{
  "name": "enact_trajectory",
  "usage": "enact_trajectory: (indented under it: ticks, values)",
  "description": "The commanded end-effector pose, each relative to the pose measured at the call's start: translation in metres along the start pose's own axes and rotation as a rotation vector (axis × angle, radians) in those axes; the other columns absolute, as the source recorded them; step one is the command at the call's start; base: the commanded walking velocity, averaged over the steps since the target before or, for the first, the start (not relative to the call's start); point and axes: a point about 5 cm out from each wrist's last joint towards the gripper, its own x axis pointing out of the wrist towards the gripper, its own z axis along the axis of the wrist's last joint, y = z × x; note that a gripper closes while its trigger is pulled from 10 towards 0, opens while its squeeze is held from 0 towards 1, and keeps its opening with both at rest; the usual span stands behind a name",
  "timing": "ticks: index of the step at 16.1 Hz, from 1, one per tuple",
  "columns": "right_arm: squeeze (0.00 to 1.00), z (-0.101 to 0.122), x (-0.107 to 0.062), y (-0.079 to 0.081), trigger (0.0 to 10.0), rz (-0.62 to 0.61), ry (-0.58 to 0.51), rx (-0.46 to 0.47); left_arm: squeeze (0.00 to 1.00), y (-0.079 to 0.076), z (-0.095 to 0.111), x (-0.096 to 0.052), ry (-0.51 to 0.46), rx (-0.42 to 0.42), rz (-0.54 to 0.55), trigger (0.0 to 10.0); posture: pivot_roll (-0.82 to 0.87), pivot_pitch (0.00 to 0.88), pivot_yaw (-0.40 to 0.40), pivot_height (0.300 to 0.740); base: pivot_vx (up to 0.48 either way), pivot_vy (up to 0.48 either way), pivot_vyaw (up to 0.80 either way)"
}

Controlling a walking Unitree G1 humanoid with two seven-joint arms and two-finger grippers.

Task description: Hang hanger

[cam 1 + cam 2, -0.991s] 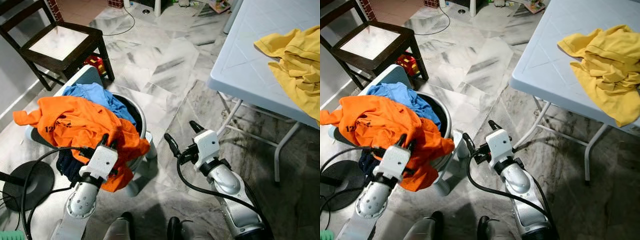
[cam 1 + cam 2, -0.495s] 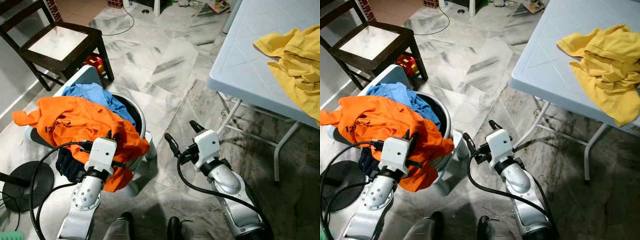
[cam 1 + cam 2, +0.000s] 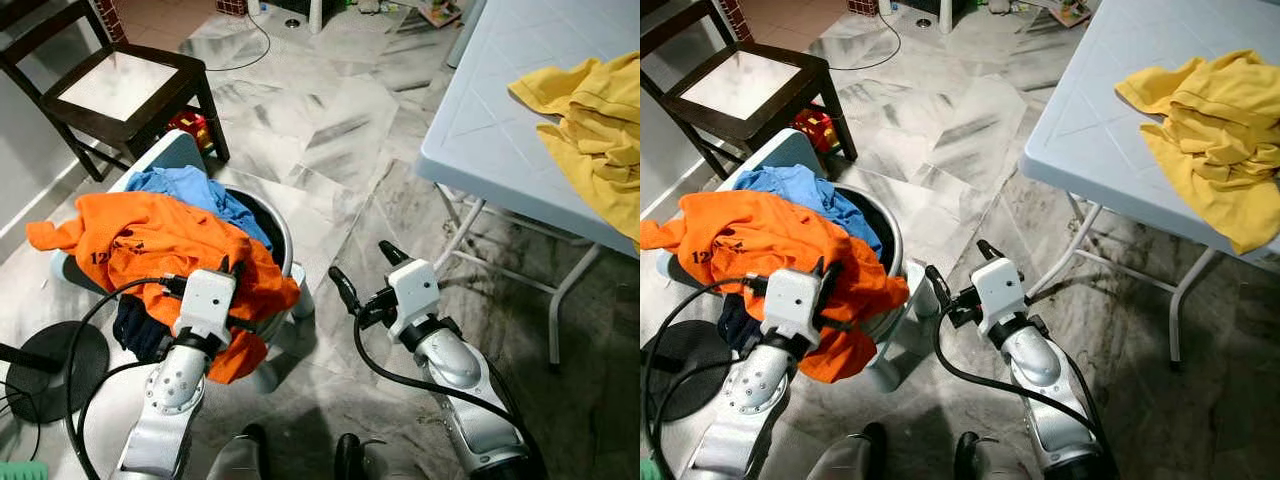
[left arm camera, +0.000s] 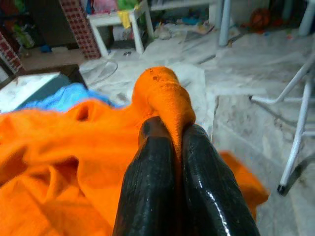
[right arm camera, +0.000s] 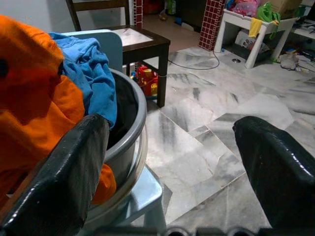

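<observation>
At lower left of the left eye view, the left gripper (image 3: 228,268) has its fingers clamped on a fold of the crumpled orange cotton shirt (image 3: 150,245) heaped on the round grey plastic basket (image 3: 283,238). The right gripper (image 3: 362,268), lower centre, hangs spread wide over the marble floor. No hanger can be made out (perhaps buried). A lift could drag the blue garment (image 3: 195,190) out too. Since half a second ago the left wrist has shifted slightly; the pinch looks unchanged.

My black fingers (image 4: 147,196) pinch an orange shirt (image 3: 150,245) with dark print. A blue garment (image 3: 200,195) lies beside it. A yellow cloth (image 3: 1205,130) rests on the pale blue-white table (image 3: 1090,120).
</observation>
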Motion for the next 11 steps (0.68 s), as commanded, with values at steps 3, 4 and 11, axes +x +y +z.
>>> enact_trajectory:
  ticks: [3,4,11]
  values:
    - [0.0,0.0,0.002,-0.001,10.0,-0.033,-0.006,0.039,0.0,-0.014,0.04,0.018,-0.168,0.061,-0.104,0.0,0.08,0.236,-0.035,0.74,0.0,0.0,0.0]
    - [0.0,0.001,0.003,-0.002,10.0,-0.043,-0.007,0.054,0.0,-0.015,0.045,0.02,-0.191,0.058,-0.118,0.0,0.08,0.234,-0.034,0.74,0.0,0.0,0.0]
    - [0.0,0.003,0.007,-0.038,10.0,-0.303,-0.035,0.238,0.0,-0.034,0.083,0.034,-0.298,-0.032,-0.32,1.8,0.07,0.174,0.015,0.74,0.0,0.0,0.0]
